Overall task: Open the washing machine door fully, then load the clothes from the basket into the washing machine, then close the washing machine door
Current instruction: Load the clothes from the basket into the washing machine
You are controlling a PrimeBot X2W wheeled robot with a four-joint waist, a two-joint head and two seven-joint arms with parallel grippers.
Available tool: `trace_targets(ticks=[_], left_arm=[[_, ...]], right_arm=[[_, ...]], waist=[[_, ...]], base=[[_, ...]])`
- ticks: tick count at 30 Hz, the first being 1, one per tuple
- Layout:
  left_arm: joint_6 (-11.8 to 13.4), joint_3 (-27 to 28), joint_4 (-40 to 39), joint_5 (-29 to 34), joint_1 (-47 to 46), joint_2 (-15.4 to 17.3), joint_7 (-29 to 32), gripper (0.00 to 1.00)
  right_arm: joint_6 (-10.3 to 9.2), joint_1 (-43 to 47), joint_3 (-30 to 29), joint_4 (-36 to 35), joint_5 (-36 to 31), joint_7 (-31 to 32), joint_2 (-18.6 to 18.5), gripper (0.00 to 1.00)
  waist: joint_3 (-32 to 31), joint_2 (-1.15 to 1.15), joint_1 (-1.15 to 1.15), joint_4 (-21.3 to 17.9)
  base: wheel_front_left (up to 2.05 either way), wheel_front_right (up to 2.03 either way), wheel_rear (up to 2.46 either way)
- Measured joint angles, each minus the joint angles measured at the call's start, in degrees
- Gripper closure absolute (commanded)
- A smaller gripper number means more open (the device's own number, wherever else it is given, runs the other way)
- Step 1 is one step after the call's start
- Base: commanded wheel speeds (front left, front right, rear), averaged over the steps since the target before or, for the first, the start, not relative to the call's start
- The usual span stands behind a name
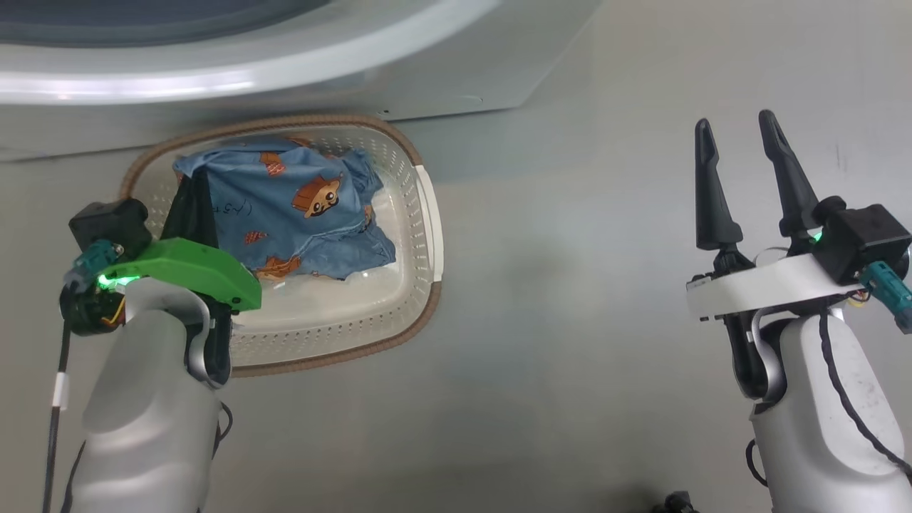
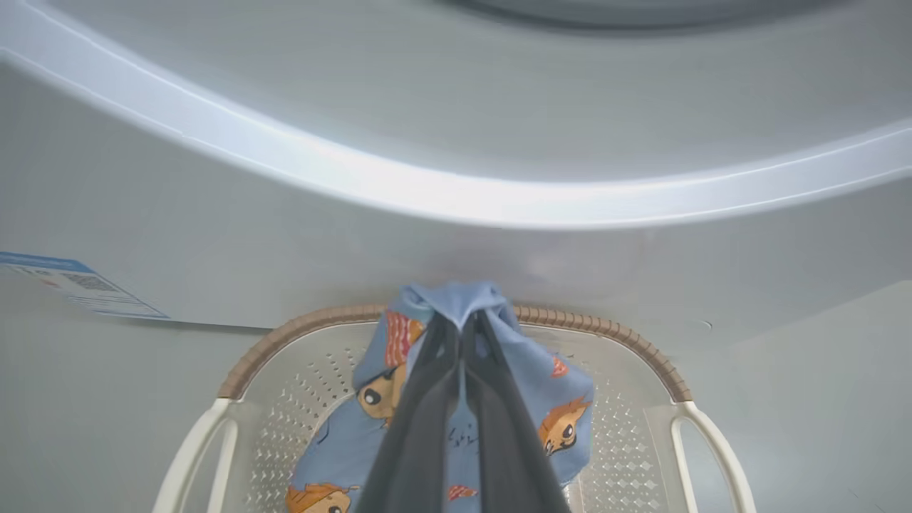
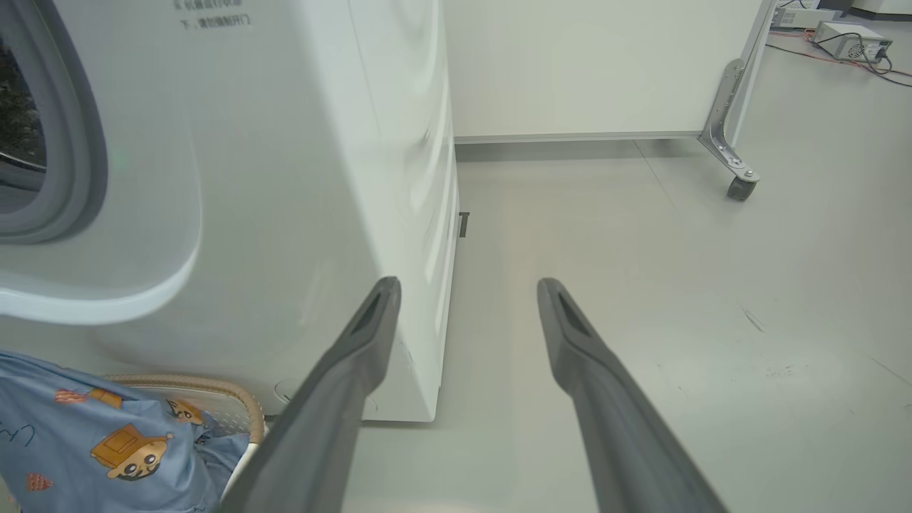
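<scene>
Below the white front of the washing machine (image 1: 456, 78), the basket (image 1: 427, 214) sat on the grey floor (image 1: 605, 285), its brown rim close against the foot of the machine. Your left gripper (image 1: 194, 182) was over the basket's left half, clenched on the clothes (image 1: 299, 206). In the left wrist view you could see the left gripper (image 2: 462, 329) with its two dark fingers pressed together and a fold of the clothes (image 2: 456, 296) bunched between and over the tips. From that pinch the light-blue cloth with its orange-brown cartoon figures hung down like a tent, and its lower edges lay inside the basket (image 2: 299, 370). A blue sticker (image 2: 78, 285) showed on the washing machine (image 2: 456, 263) to the left in that view.

Your right gripper (image 1: 735, 125) was well apart from the basket, out over bare floor, its fingers spread wide and holding nothing. From the right wrist you saw the right gripper (image 3: 469, 285) pointing past the corner of the washing machine (image 3: 299, 178). The grey gasket (image 3: 71, 142) curved round a dark drum mouth at the left edge, and a corner of the clothes (image 3: 107, 442) and the basket (image 3: 235, 399) showed at lower left. A wheeled metal frame (image 3: 734, 142) stood farther off.
</scene>
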Motion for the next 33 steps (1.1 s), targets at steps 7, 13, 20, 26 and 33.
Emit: trace_targets(ticks=[7,13,20,26,33], left_arm=[[0.00,0.51,-6.39,0.32,6.60,-0.11,-0.01,1.00],[0.00,1.90,-12.36,1.51,11.86,-0.13,0.00,1.00],[0.14,3.12,-17.75,3.56,18.95,-0.15,0.00,1.00],[1.55,3.14,-22.08,5.80,24.89,-0.14,0.00,1.00],[2.27,3.15,-25.49,7.05,29.72,-0.13,0.00,1.00]], right_arm=[[0.62,3.14,-0.55,1.20,-0.35,0.00,0.00,0.00],[1.20,6.46,-0.75,2.10,-0.33,0.00,0.01,0.00],[1.45,10.47,-0.81,2.74,-0.33,0.00,0.04,0.00],[1.90,14.78,-1.47,3.39,-0.34,0.01,0.11,0.00],[1.98,18.82,-1.86,4.44,-0.49,0.01,0.20,0.00]], waist=[[-5.80,0.00,0.00,2.41],[-10.88,0.00,0.00,3.87],[-16.82,0.00,0.00,4.83],[-22.72,0.00,0.00,5.18],[-27.70,0.00,0.00,5.31]], base=[[0.00,0.00,0.00],[0.00,0.00,0.00],[0.00,0.00,0.00],[0.00,0.00,0.00],[0.00,0.00,0.00]])
